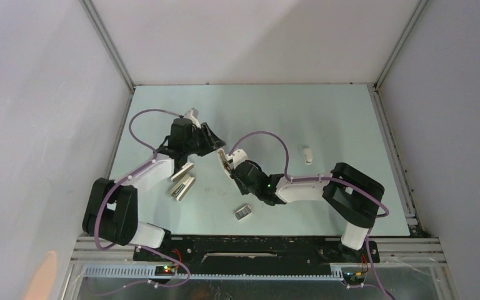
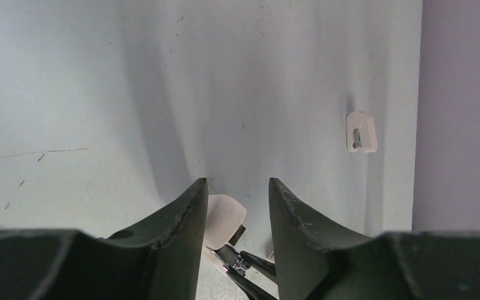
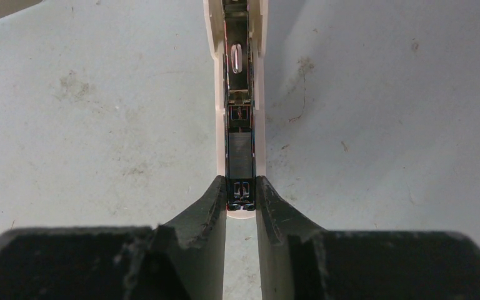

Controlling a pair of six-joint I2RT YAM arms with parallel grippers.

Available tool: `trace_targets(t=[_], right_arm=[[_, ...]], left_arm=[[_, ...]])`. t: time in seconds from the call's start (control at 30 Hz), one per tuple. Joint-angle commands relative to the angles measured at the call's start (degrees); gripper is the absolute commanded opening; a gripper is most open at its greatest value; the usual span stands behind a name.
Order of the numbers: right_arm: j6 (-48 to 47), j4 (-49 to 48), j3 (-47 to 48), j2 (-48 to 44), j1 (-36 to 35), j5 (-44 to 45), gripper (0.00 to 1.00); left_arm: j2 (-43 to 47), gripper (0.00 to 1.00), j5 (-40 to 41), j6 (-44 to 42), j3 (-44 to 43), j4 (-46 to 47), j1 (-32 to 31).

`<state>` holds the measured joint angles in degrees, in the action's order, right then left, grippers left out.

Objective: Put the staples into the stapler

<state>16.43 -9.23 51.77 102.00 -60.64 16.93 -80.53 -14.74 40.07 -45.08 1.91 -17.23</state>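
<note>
The stapler (image 1: 223,160) is a slim white one, hinged open at mid-table. Its dark metal channel (image 3: 240,94) runs straight away from me in the right wrist view. My right gripper (image 3: 241,187) is shut on the stapler's near end, both fingers pressed to its sides. My left gripper (image 2: 237,197) straddles the raised white arm (image 2: 224,219) of the stapler. That arm touches the left finger, and a gap remains at the right finger. The staples (image 1: 244,212), a small grey block, lie on the table nearer the arm bases.
Two silver-and-white bars (image 1: 183,179) lie beside the left arm. A short white stub (image 1: 309,154) lies to the right, near the wall (image 2: 361,131) in the left wrist view. Grey walls enclose the pale green table (image 1: 275,112).
</note>
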Motion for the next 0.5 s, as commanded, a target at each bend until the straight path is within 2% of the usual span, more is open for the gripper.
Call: trace_targets(t=[0.0, 0.23, 0.47], right_arm=[[-0.44, -3.18, -0.44, 0.74, 0.09, 1.91, 0.17], [-0.35, -4.98, -1.49, 0.06, 0.13, 1.95, 0.16], [0.19, -6.53, -2.86, -1.36, 0.2, 2.36, 0.17]], left_arm=[[-1.02, 0.42, -4.9, 1.99, -0.46, 4.37, -0.6], [2.67, 0.41, -6.31, 4.28, 5.39, 6.91, -3.96], [7.19, 0.42, -3.98, 4.84, 9.06, 6.31, -8.63]])
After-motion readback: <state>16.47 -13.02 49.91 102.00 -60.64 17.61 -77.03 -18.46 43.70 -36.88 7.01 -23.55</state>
